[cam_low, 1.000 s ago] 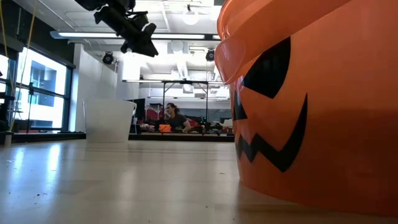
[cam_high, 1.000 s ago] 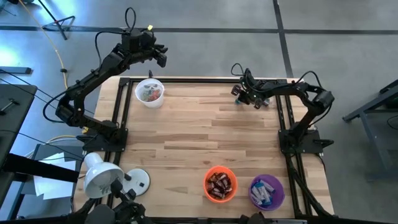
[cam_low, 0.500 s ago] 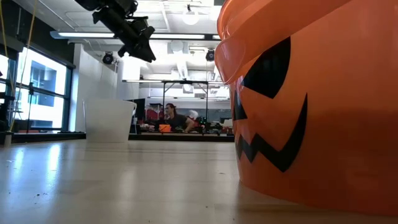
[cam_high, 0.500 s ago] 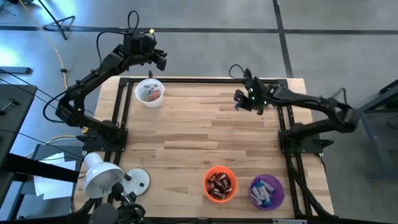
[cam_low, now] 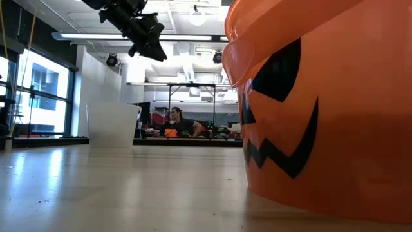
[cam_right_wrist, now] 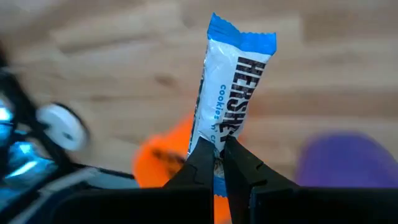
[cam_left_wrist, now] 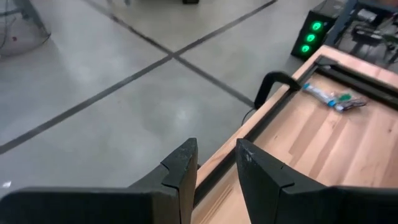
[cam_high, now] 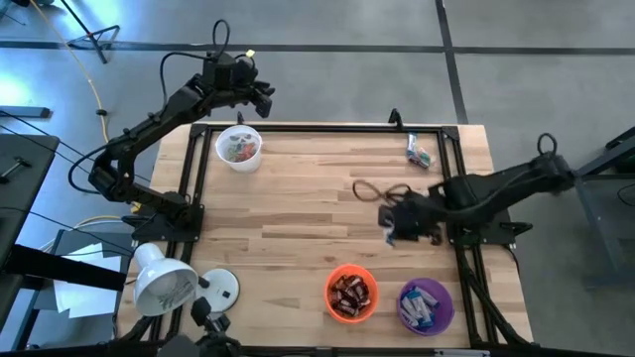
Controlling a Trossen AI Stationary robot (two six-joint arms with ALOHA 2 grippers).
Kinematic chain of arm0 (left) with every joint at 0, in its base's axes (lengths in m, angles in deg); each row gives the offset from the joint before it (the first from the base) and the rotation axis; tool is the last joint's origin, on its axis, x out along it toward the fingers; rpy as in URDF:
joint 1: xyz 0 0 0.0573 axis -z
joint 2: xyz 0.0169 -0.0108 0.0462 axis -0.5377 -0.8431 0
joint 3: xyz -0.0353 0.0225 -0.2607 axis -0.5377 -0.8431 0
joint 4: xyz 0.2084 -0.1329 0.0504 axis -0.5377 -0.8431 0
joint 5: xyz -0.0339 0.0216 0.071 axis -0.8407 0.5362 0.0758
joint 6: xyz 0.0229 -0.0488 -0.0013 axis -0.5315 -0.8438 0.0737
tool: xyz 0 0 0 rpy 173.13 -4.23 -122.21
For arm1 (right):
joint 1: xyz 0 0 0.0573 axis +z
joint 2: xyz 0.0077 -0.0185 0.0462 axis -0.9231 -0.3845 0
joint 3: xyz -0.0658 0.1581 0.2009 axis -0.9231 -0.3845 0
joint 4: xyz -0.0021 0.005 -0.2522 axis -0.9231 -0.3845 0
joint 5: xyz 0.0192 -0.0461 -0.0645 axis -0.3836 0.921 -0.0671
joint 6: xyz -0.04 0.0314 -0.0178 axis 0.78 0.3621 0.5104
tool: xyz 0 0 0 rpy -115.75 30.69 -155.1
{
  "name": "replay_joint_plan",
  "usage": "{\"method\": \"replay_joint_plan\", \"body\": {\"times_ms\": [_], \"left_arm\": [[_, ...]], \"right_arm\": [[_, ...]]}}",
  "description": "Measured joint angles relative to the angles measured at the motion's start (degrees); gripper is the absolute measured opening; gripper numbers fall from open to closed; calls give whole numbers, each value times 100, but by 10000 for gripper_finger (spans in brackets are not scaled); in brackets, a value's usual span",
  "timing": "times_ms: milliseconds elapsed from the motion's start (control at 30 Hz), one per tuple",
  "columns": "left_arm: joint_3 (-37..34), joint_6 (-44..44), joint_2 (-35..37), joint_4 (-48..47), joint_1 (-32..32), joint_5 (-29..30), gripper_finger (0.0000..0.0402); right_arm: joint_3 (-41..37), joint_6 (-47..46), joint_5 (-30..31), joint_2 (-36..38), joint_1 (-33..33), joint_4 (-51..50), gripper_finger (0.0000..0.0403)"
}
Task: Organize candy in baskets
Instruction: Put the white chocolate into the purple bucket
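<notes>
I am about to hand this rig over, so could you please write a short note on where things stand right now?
Right gripper: shut on a blue-and-white Hershey's cookies bar, carried above the table's right middle, near the orange basket and purple basket.
Left gripper: slightly open, empty, raised past the table's far-left edge, near the white basket.
Done: the white basket holds mixed candy, the orange one dark-wrapped bars, the purple one blue-and-white bars.
Left: drop the held bar, probably in the purple basket; then sort the loose candies at the far-right corner.
</notes>
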Motion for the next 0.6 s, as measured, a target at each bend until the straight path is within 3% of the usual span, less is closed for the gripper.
{"method": "replay_joint_plan", "body": {"times_ms": [100,267,433,600], "left_arm": [[0,2,1,202,132,0,99],[0,-131,2,490,377,0,99],[0,-522,2,779,646,0,99],[0,-899,2,931,887,0,99]], "right_arm": [[758,-625,-2,-336,701,-849,0],[1553,-1420,-165,-909,1631,-1141,0],[1956,-2062,-1077,-1588,2508,-1160,1],[2071,-2351,-1559,-1989,3082,-1166,4]]}}
